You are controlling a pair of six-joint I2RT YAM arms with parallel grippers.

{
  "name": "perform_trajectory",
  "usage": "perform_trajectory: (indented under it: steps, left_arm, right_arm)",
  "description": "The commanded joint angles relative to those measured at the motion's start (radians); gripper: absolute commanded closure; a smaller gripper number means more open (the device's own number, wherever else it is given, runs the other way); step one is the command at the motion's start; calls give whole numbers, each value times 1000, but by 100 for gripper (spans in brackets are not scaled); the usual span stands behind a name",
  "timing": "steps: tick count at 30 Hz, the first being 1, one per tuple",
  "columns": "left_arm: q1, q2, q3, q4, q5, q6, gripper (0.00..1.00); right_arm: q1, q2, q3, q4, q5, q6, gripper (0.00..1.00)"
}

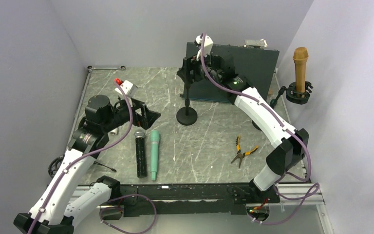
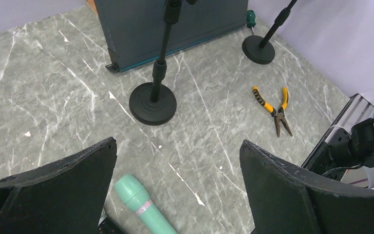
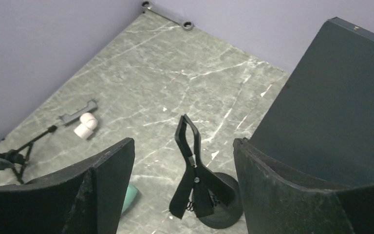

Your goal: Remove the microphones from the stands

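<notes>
Microphone [image 1: 300, 62] of gold sits upright in its stand [image 1: 299, 93] at two o'clock, so the right gripper [image 1: 187, 70], fingers apart above an empty clip [image 3: 190, 161] near twelve, should probably clasp its body and lift straight up; the left gripper [image 1: 146, 116] gapes at nine.

White arm links [image 1: 260, 109], black joints [image 1: 99, 108], purple cables [image 1: 126, 130], black end effector fingers [image 2: 282, 190], perhaps green light [image 1: 237, 82]
</notes>
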Motion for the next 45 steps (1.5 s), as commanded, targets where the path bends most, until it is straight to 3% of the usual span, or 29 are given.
perform_trajectory:
  steps: [1,5,8,13,14,17,21,22,23,26,31,34,40,45]
  left_arm:
    - [10,0,-7,40,24,-3,0]
    - [11,-2,-9,35,24,4,1]
    - [10,-6,-11,30,12,10,1]
    - [10,-7,-16,26,8,13,1]
    - [10,-7,-17,27,8,13,1]
    - [11,-3,-19,27,7,13,1]
    - [11,0,-15,18,-2,18,1]
    - [11,-2,-14,16,-6,20,1]
    - [10,-4,-15,14,-9,23,1]
    - [11,-10,-16,14,-13,25,1]
    - [11,-11,-15,15,-2,19,1]
    - [11,-15,-14,14,4,16,1]
    - [11,-29,-18,16,11,16,1]
    - [11,-35,-18,21,33,9,0]
  right_arm:
    - [6,36,37,-15,72,-117,28]
    - [25,68,-62,-3,95,-139,44]
    - [45,97,-165,15,104,-127,63]
    - [95,114,-321,98,173,-100,66]
    - [99,116,-330,107,185,-95,65]
    - [100,127,-296,99,243,-87,42]
    - [102,161,-91,-36,338,-65,19]
    - [103,167,-36,-88,376,-48,5]
    - [104,170,24,-144,411,-29,1]
    - [106,131,103,-247,489,19,0]
    - [106,-13,46,-284,617,58,0]
    - [106,-95,-61,-275,767,106,0]
    - [88,-225,-339,-304,1217,245,0]
    - [-11,-334,-516,-301,1352,371,0]
